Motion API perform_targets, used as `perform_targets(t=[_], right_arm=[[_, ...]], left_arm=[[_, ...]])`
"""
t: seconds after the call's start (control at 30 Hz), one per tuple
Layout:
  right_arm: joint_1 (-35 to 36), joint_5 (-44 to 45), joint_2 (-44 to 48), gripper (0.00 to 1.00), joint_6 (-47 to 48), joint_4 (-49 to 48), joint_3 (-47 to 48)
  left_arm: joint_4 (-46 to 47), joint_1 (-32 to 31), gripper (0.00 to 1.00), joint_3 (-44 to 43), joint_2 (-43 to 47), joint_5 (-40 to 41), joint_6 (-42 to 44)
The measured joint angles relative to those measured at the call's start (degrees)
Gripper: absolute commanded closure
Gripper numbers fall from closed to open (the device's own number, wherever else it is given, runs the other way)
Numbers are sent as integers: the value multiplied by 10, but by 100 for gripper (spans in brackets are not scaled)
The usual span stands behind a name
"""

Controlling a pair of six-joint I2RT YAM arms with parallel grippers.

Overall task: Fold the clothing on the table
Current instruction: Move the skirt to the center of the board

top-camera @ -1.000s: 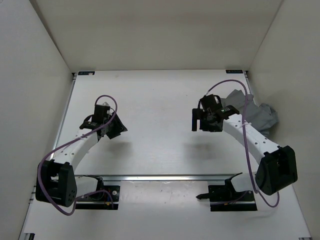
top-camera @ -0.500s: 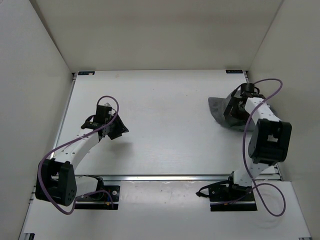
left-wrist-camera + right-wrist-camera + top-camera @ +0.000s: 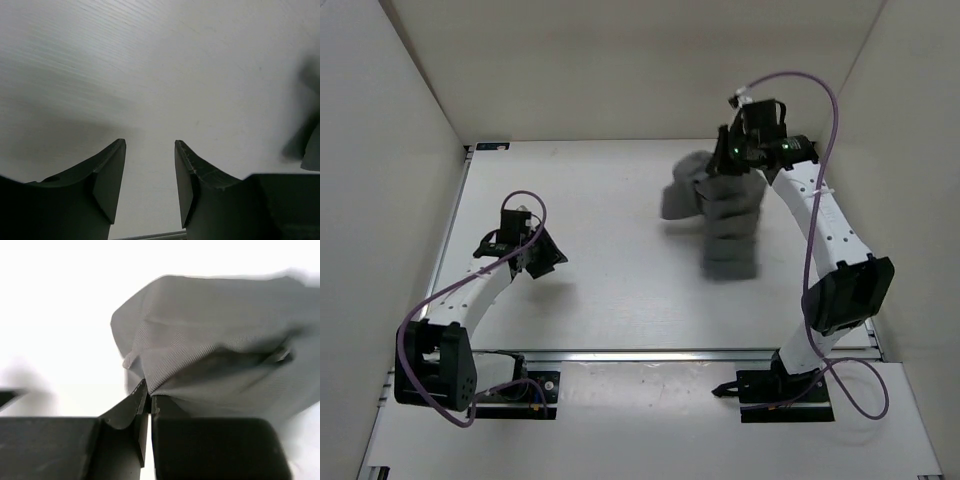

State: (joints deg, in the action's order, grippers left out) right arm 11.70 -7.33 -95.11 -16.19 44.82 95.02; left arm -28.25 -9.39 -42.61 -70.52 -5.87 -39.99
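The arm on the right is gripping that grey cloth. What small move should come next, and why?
Probably carry the clothing toward the middle of the table and lower it so it spreads flat. The right gripper is shut on one bunched edge, so the cloth is crumpled rather than laid out, a little right of the middle. The left gripper hovers open, holding nothing.

No readable text or labels anywhere
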Motion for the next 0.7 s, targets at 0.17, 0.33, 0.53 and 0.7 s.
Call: perform_targets(t=[0.17,0.33,0.53,0.7], right_arm=[[82,-81,-5,100,-14,34,217],[29,-147,118,100,-27,-8,28],[-34,-164,182,36,-18,-2,-323],[-40,-83,195,34,-19,58,-424]], left_arm=[[-36,83,44,-22,6,1,30],[-80,123,43,-98,29,26,52],[-86,118,42,-139,70,45,59],[-73,54,43,-103,66,52,47]])
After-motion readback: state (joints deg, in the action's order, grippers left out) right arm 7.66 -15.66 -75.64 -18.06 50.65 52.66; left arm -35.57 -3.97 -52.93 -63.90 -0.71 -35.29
